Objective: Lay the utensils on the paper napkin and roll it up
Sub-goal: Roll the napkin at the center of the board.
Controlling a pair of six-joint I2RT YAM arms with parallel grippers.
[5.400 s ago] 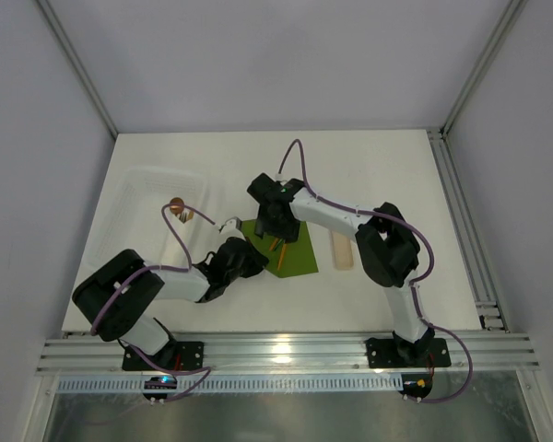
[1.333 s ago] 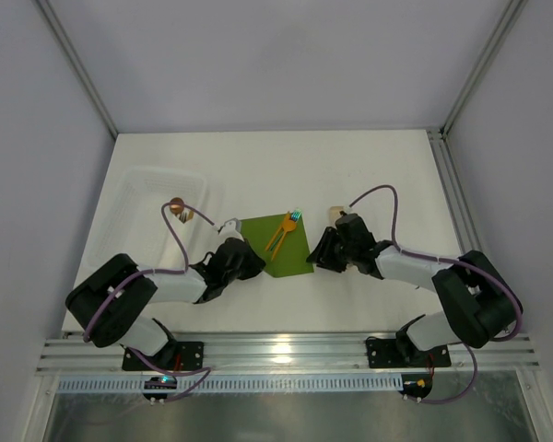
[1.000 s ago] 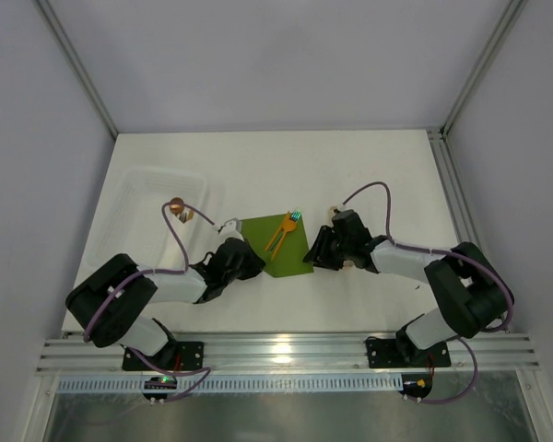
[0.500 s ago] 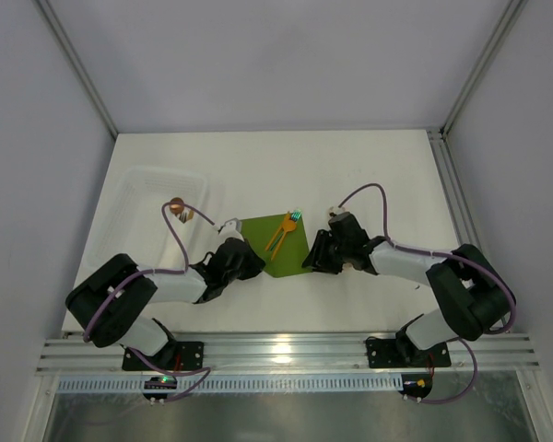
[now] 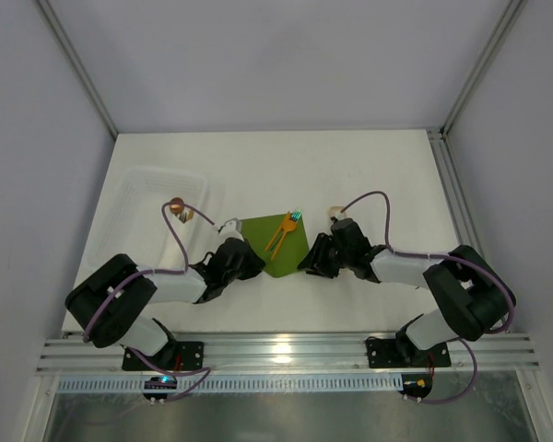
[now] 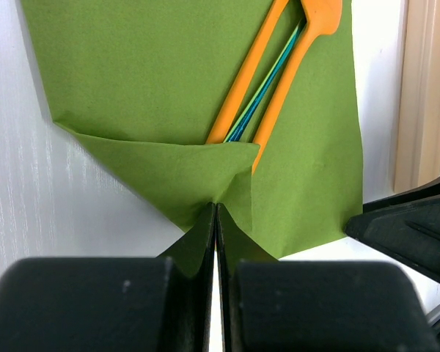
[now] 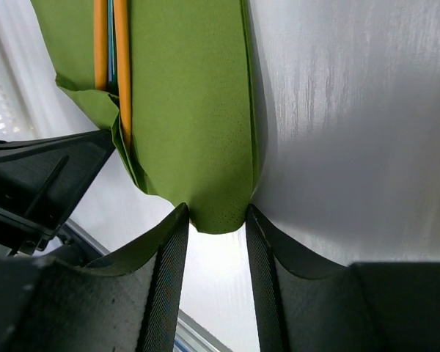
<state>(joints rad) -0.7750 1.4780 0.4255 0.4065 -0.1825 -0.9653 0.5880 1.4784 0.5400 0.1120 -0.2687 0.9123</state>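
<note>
The olive-green paper napkin [image 5: 284, 249] lies at the table's middle. Two orange utensils [image 5: 280, 232] and a shiny green-purple one [image 5: 295, 216] lie on it, close together. In the left wrist view the orange rods [image 6: 246, 88] flank the metal one [image 6: 268, 92]. My left gripper [image 5: 250, 261] is shut on the napkin's near left corner [image 6: 216, 209], which is folded up over the rods' ends. My right gripper [image 5: 307, 262] is open, and its fingertips [image 7: 177, 220] straddle the napkin's near right corner [image 7: 214, 216], which curls up off the table.
A clear plastic tray [image 5: 138, 189] stands at the left with a small brown item [image 5: 176, 206] at its rim. A pale wooden utensil [image 6: 419, 88] lies right of the napkin, mostly under my right arm in the top view [image 5: 335, 211].
My right gripper has moved left to the napkin's near right corner, and that corner now sits between its fingers. My left gripper has kept its hold and has not moved.
</note>
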